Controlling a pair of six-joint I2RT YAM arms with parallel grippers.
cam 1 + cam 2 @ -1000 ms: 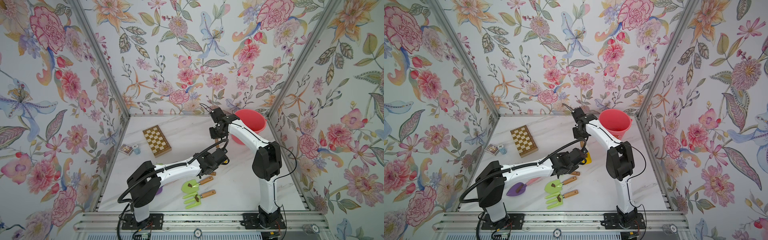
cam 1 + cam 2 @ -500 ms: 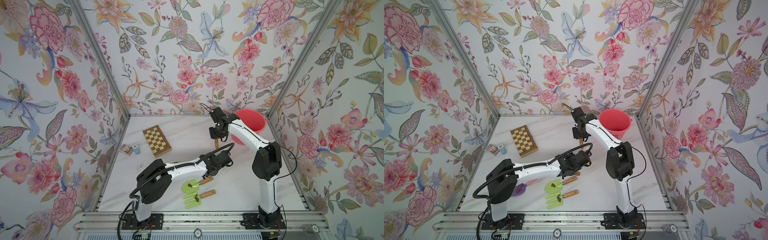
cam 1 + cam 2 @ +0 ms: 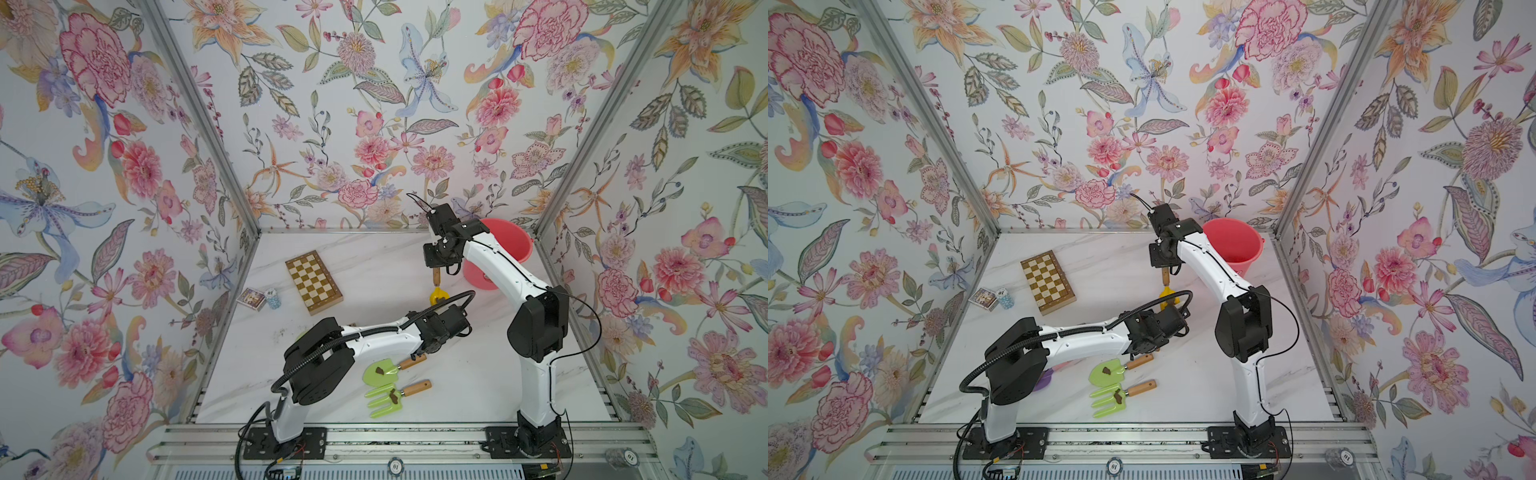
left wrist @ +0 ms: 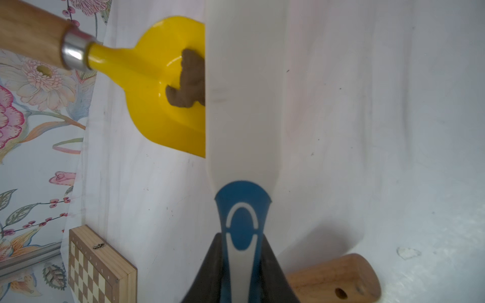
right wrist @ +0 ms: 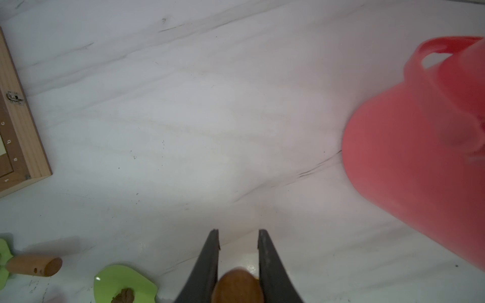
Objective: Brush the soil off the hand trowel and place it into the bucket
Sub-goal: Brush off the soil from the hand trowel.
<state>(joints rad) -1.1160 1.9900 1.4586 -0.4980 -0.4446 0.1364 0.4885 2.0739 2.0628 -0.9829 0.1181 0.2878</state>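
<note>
Yellow-bladed hand trowel (image 4: 157, 105), wood handle: held by the R gripper (image 5: 237, 237), jaws clamped on the handle end, blade hanging down. Whether the tip touches the table (image 3: 374, 257) cannot be told. Location: mid-table, between the chessboard box (image 3: 313, 282) and the bucket (image 3: 511, 245), near the bucket but clear of it. One brown lump of soil (image 4: 187, 81) sits in the blade hollow, part hidden behind the brush.

L gripper (image 4: 241, 251): closed on the blue-and-white handle of the brush (image 4: 244, 105). The white head lies across the blade in the L wrist view. Contact w/ the lump looks likely, not confirmed.

Step in hand (judged): brushing, not complete, as the lump is on the blade. Bucket drop not begun.

Next move calls for a firm sweep of the brush head across the hollow toward the blade tip, w/ the R arm holding the trowel steady. The lump looks clay-like and may need more than one pass. Then lift, carry over the rim, release.

Edges / room: the bucket stands at the far R corner, close to both walls, so approach is from the table side or from above. Green trowel (image 3: 380, 372) and green fork (image 3: 386, 399), both w/ soil, lie near the front, apart from the work spot. Bare marble lies between trowel and bucket.
</note>
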